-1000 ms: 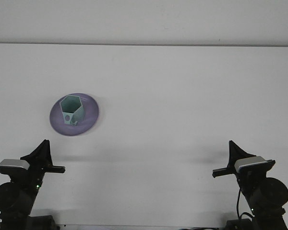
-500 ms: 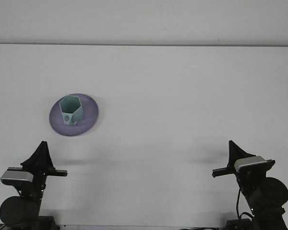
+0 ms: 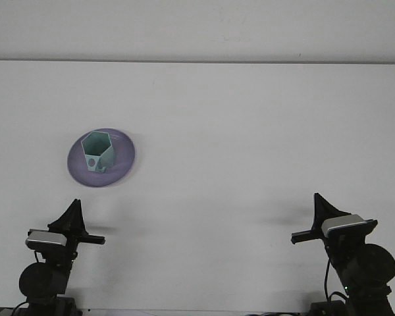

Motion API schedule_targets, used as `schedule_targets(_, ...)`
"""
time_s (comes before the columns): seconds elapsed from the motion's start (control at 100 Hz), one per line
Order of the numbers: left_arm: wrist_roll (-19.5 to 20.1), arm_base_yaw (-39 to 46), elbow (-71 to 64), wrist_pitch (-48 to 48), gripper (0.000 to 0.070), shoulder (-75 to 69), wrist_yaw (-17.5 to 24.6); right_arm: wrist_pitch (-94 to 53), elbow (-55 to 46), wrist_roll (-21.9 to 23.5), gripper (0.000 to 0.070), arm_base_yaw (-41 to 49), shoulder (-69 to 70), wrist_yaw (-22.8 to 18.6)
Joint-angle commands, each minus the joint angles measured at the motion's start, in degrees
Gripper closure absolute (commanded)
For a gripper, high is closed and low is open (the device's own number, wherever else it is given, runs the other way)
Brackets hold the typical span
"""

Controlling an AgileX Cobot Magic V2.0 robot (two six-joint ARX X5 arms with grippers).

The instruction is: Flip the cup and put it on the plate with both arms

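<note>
Cup upright on plate, both arms parked low; task looks done.

Near edge: left tool (image 3: 74,209) and right tool (image 3: 318,203) hang low, well apart from the plate, neither holding anything; how far open, can't tell from this angle. Farther back, left side of the white bench (image 3: 250,131): round purple plate (image 3: 122,161) with the pale green hexagonal cup (image 3: 97,152) standing on it, mouth up, nothing visible inside. Judged final step; next move only calls for arms staying clear.

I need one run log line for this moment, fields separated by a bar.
cup: upright on plate | left tool: near edge, apart from plate | right tool: near edge, far from cup | table: white
</note>
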Motion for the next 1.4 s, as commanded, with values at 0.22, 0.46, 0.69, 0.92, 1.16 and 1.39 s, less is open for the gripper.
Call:
schedule_targets(0.22, -0.2, -0.1, -1.1, 0.5, 0.0685, 0.0, -0.3, 0.6, 0.5, -0.2, 0.0700, 0.0, 0.0, 0.0)
schedule_targets(0.46, -0.2, -0.1, -1.1, 0.5, 0.0685, 0.0, -0.3, 0.6, 0.5, -0.2, 0.0700, 0.0, 0.0, 0.0)
schedule_targets(0.69, -0.2, -0.1, -1.1, 0.5, 0.0685, 0.0, -0.3, 0.6, 0.5, -0.2, 0.0700, 0.0, 0.0, 0.0)
schedule_targets(0.92, -0.2, -0.1, -1.1, 0.5, 0.0685, 0.0, -0.3, 0.9, 0.5, -1.3, 0.0700, 0.0, 0.0, 0.4)
schedule_targets(1.16, -0.2, -0.1, -1.1, 0.5, 0.0685, 0.0, -0.3, 20.1, -9.3, -7.4, 0.0700, -1.7, -3.8, 2.2)
schedule_targets(1.39, -0.2, -0.1, -1.1, 0.5, 0.0685, 0.0, -0.3, 22.9, -21.2, -10.0, 0.0700, -2.1, -13.7, 2.6)
